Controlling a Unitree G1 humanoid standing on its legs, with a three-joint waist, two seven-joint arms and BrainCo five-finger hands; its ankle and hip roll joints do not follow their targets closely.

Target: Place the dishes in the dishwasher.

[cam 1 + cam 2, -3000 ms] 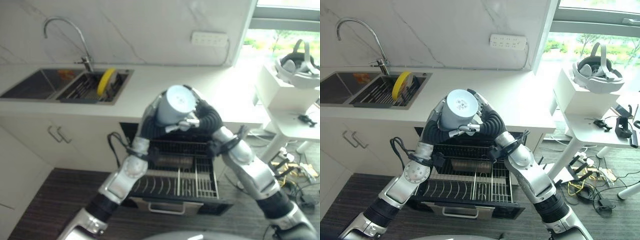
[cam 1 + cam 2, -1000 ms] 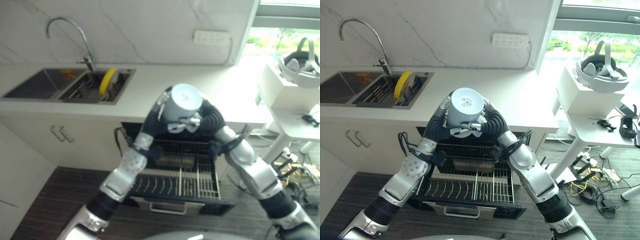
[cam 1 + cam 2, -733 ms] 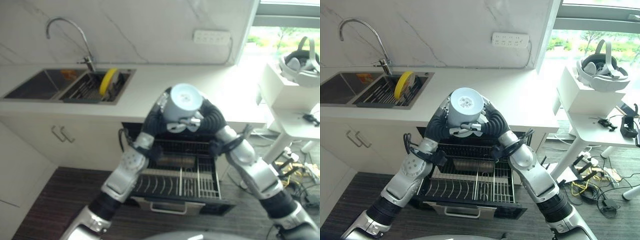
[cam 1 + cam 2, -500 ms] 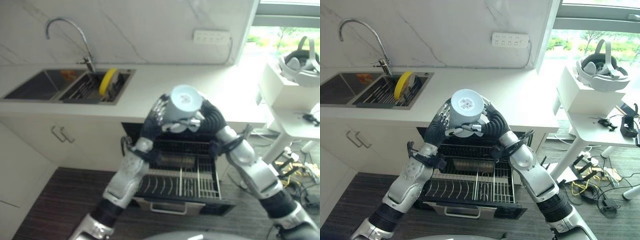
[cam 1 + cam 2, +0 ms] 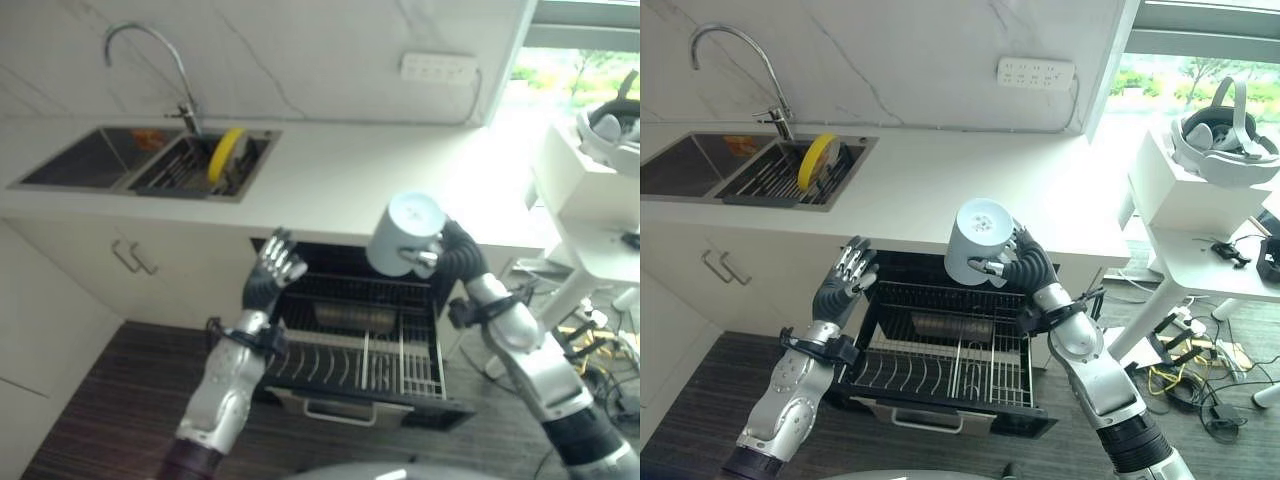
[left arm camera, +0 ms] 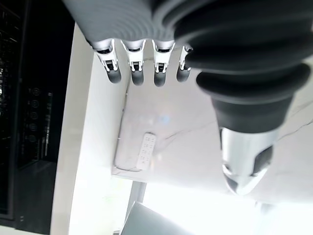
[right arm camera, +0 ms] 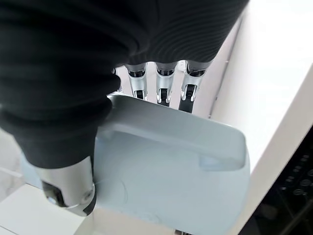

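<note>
- Right hand (image 5: pixel 1018 262) is raised above the open dishwasher (image 5: pixel 940 350), its fingers (image 7: pixel 164 88) curled round the handle of a pale blue mug (image 5: pixel 976 242), held base-up.
- Left hand (image 5: pixel 843 279) is up by the dishwasher's left edge, fingers (image 6: pixel 134 66) straight and spread, holding nothing.
- White bench (image 5: pixel 940 190); wire rack (image 5: pixel 950 365) pulled out.

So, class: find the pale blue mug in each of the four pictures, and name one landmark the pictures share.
Left eye view: the mug is right of centre, upside down in the right hand, above the open dishwasher rack.
Right eye view: the mug is at the centre, same grip.
Left wrist view: I can't find the mug.
Right wrist view: the mug is close up, its handle under the fingers.
Shared landmark: the dishwasher.
</note>
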